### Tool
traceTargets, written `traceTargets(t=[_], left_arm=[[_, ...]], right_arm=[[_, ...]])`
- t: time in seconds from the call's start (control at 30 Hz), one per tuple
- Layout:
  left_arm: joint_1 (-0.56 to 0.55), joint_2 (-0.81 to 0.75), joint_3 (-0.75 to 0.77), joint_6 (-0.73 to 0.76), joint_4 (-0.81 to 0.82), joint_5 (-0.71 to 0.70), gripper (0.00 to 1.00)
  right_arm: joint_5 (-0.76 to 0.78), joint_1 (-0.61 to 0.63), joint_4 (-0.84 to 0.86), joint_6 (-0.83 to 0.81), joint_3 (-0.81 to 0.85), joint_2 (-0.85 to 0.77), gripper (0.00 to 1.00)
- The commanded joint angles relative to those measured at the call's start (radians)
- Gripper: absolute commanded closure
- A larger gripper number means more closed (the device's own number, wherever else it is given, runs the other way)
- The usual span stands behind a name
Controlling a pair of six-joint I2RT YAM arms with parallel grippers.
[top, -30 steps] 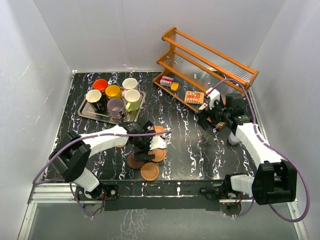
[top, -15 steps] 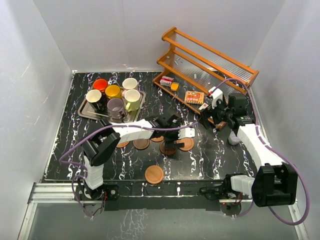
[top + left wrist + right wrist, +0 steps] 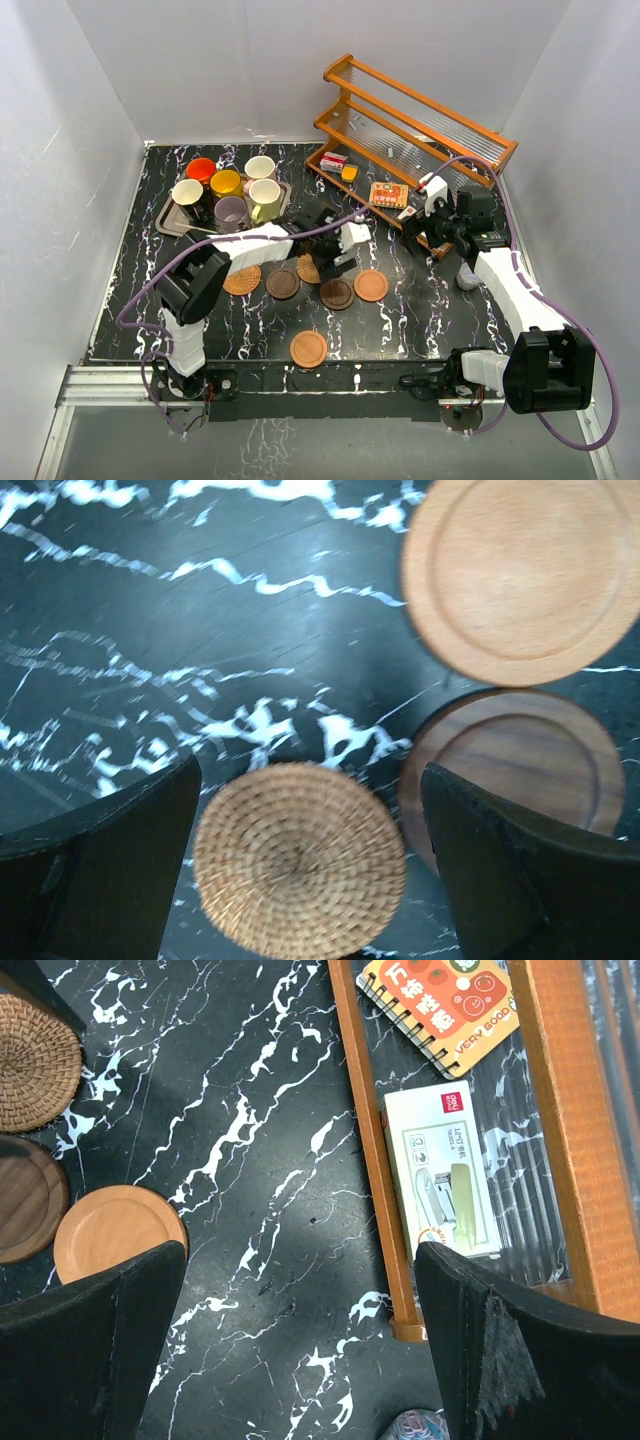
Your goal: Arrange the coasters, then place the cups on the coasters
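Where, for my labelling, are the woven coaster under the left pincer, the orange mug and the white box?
woven coaster [image 3: 300,855]: left wrist view, its centre.
orange mug [image 3: 201,168]: top view, its mouth.
white box [image 3: 440,1170]: right wrist view, its top face.

Left arm [image 3: 255,248] and right arm [image 3: 510,285] are clad in white shells, jointed in black, trailed by purple cables [image 3: 118,318] (fingers [image 3: 100,880] black).

The black marbled desk [image 3: 400,320] carries six coasters [image 3: 309,348] — a woven coaster [image 3: 300,855] right beneath the left pincer [image 3: 310,780], with a dark coaster [image 3: 520,770] and an orange-brown coaster [image 3: 520,575] just beside it. A metal tray [image 3: 172,228] lies to the pincer's left, and a wooden rack [image 3: 430,102] beyond it on the right.
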Motion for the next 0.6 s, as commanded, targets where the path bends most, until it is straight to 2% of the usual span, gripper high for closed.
traceTargets(t=[0.0, 0.37, 0.57], left_arm=[[0.071, -0.081, 0.016, -0.067, 0.008, 0.065, 0.10], [0.092, -0.040, -0.030, 0.025, 0.006, -0.108, 0.10], [0.091, -0.057, -0.075, 0.094, -0.050, -0.119, 0.10]], right_arm=[[0.014, -0.007, 0.060, 0.009, 0.004, -0.013, 0.02], [0.013, -0.008, 0.059, 0.008, 0.002, -0.018, 0.02], [0.012, -0.009, 0.059, 0.005, 0.002, -0.019, 0.02]])
